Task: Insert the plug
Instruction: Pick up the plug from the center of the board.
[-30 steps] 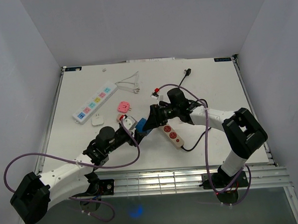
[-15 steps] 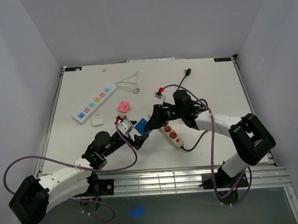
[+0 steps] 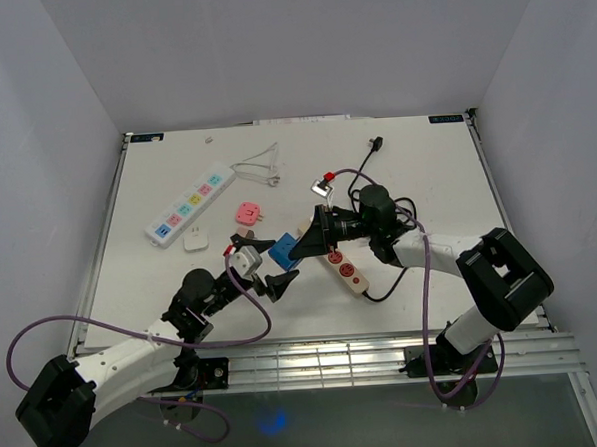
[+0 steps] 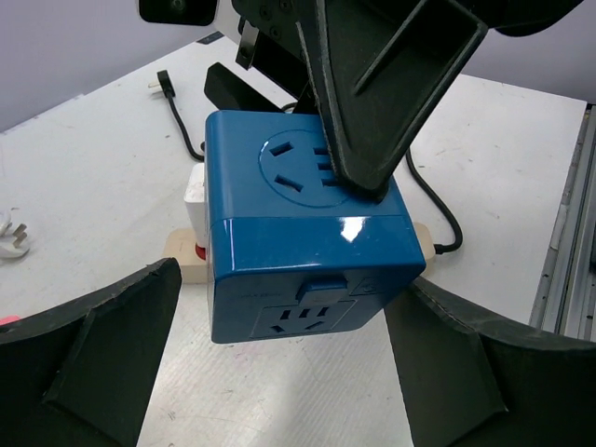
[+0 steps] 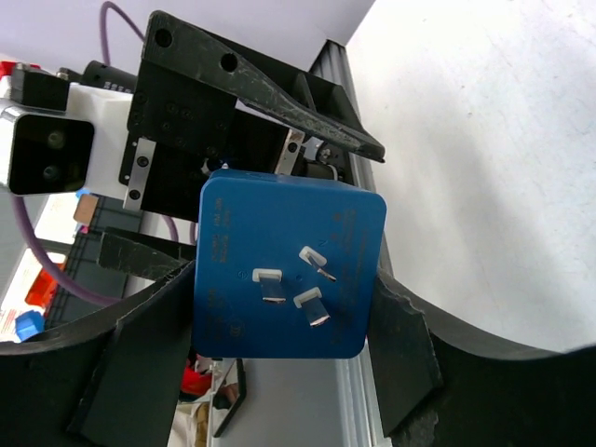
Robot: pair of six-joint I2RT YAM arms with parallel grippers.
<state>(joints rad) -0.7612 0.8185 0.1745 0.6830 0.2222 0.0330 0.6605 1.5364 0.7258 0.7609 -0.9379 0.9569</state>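
The right gripper is clutching the blue cube plug; the left gripper is gaping open around it.

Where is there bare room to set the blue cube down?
Bare: the far right, between the black plug and the table's right edge; also the far left corner behind the white power strip. Crowded: the centre, around the blue cube and beige strip.

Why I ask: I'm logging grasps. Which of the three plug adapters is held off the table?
The blue cube adapter, clamped in the right end effector; the pink adapter and the white adapter both lie on the table.
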